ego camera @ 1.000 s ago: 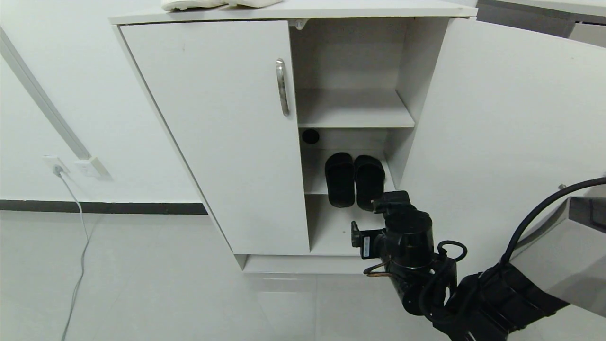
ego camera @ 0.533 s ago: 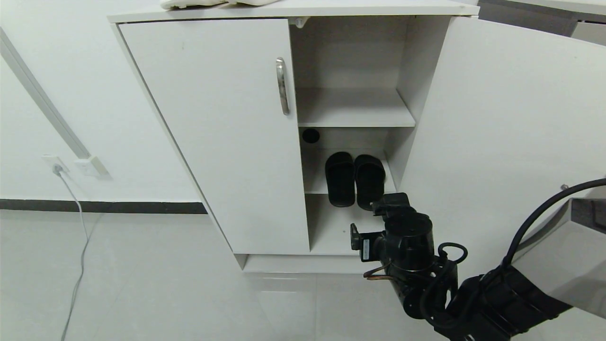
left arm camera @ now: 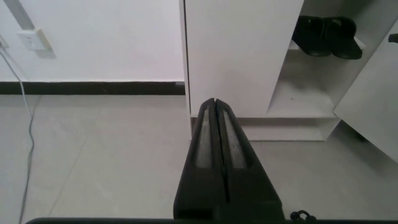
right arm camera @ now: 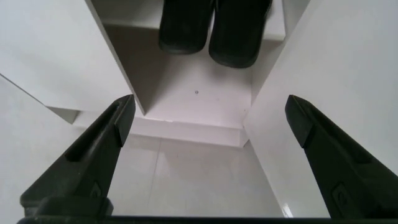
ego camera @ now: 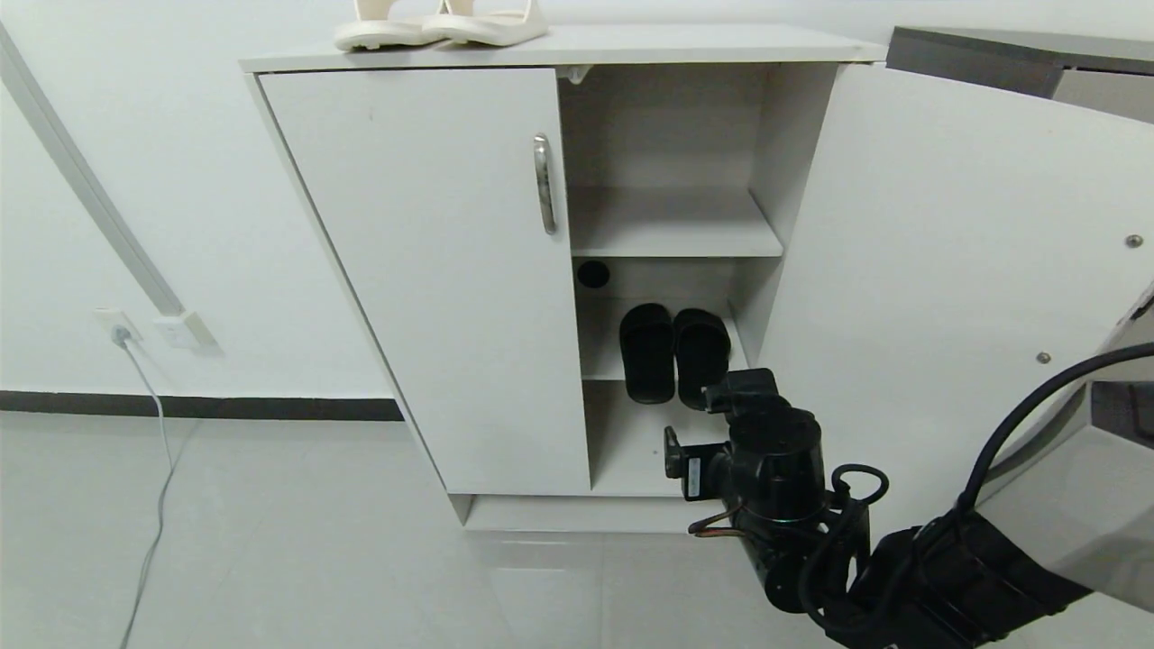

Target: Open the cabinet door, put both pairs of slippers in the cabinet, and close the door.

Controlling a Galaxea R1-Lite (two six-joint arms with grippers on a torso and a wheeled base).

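Observation:
A white cabinet (ego camera: 424, 270) stands with its right door (ego camera: 947, 270) swung open and its left door shut. A pair of black slippers (ego camera: 674, 351) (left arm camera: 328, 34) (right arm camera: 214, 28) lies side by side on the middle shelf. On the cabinet's top sits a pair of cream slippers (ego camera: 442, 25). My right gripper (ego camera: 735, 389) (right arm camera: 209, 106) is open and holds nothing, low in front of the bottom compartment, just below the black slippers. My left gripper (left arm camera: 214, 106) is shut and empty, over the floor in front of the cabinet's closed side.
The open door stands close to the right of my right arm. A metal handle (ego camera: 543, 185) runs down the shut door's edge. A wall socket (ego camera: 117, 329) with a hanging cable (ego camera: 153, 469) is far left. Grey furniture (ego camera: 992, 50) shows behind the open door.
The whole head view has shifted downward, so the camera moved; the cream slippers on top show more fully. The right gripper stays open in front of the cabinet opening.

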